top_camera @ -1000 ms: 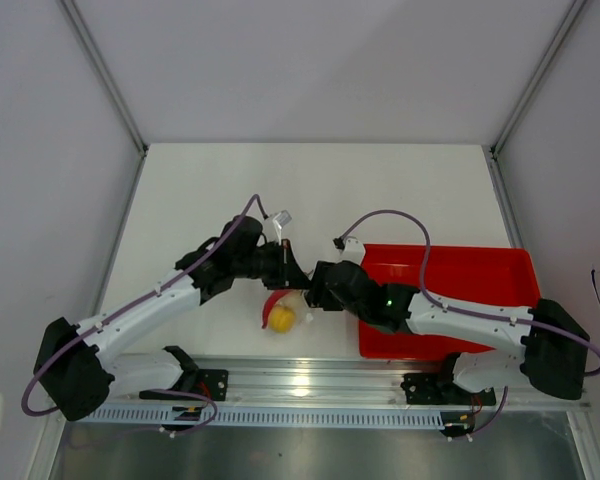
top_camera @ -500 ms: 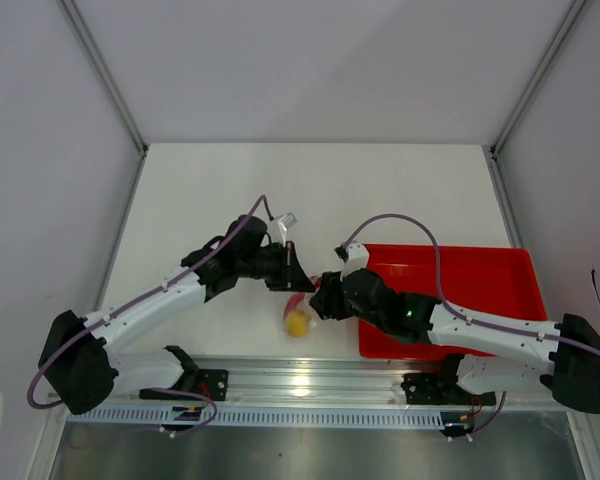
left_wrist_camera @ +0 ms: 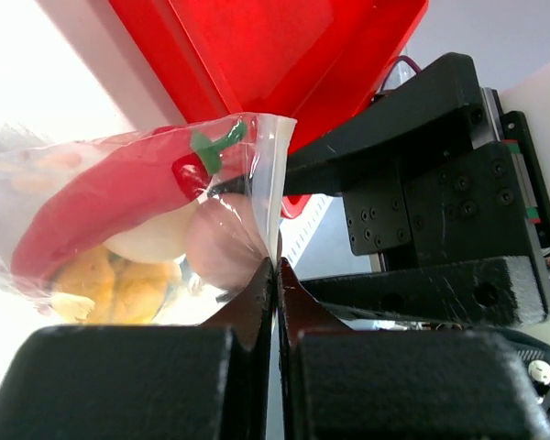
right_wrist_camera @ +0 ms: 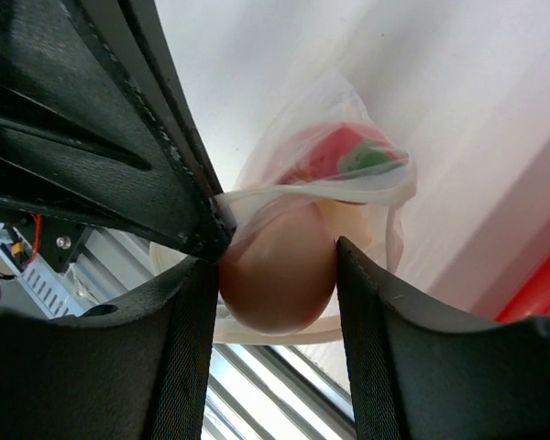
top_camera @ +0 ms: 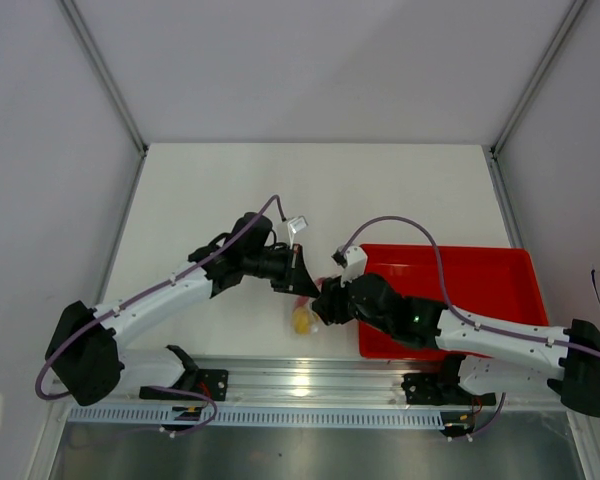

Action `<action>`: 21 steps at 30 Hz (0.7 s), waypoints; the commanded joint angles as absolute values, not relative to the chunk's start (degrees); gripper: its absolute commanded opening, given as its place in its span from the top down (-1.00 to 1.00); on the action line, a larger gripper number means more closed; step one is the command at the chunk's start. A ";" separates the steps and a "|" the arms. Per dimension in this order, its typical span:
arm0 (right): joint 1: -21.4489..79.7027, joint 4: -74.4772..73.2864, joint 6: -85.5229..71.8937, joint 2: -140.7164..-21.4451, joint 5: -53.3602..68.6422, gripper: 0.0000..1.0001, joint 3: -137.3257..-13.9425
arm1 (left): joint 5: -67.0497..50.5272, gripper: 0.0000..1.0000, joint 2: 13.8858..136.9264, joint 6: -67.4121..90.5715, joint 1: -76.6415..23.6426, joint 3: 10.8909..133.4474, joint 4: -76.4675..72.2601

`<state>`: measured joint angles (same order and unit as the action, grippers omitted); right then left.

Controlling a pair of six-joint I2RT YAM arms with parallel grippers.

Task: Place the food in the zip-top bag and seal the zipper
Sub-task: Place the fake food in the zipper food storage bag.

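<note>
The zip-top bag [top_camera: 302,312] hangs between the two grippers just left of the red tray. My left gripper [top_camera: 299,279] is shut on the bag's mouth edge [left_wrist_camera: 273,240]. Through the clear film I see a yellow-orange ball [left_wrist_camera: 90,286], a whitish egg [left_wrist_camera: 156,244], a pinkish egg [left_wrist_camera: 222,244] and a red chilli [left_wrist_camera: 101,197]. My right gripper [right_wrist_camera: 277,252] is shut on the pinkish egg [right_wrist_camera: 277,280] at the bag's mouth, whose rim [right_wrist_camera: 312,192] is a whitish band. I cannot pick out the red zipper strip.
The red tray [top_camera: 500,262] lies right of the bag and shows nothing inside where it is visible; the right arm crosses its left and near edges. The metal rail [top_camera: 310,378] runs along the table's near edge, just below the bag. Grey walls enclose the table.
Both grippers and the bag have shifted right, toward the red tray. The yellow ball in the bag moved with them.
</note>
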<state>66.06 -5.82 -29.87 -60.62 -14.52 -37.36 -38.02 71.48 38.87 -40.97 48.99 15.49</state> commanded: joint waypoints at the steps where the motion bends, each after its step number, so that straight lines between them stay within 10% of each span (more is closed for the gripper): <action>1: 66.36 -8.34 -29.44 -59.85 -19.94 0.06 -39.20 | -41.84 0.99 71.37 37.44 -40.96 51.15 13.97; 9: 67.24 -13.53 -34.28 -58.27 -21.10 -0.61 -41.31 | -42.54 0.99 70.93 37.62 -40.96 49.31 14.15; 21: 71.81 -20.39 -35.86 -58.27 -24.88 -0.67 -50.53 | -40.60 0.99 69.26 37.27 -40.87 49.48 15.73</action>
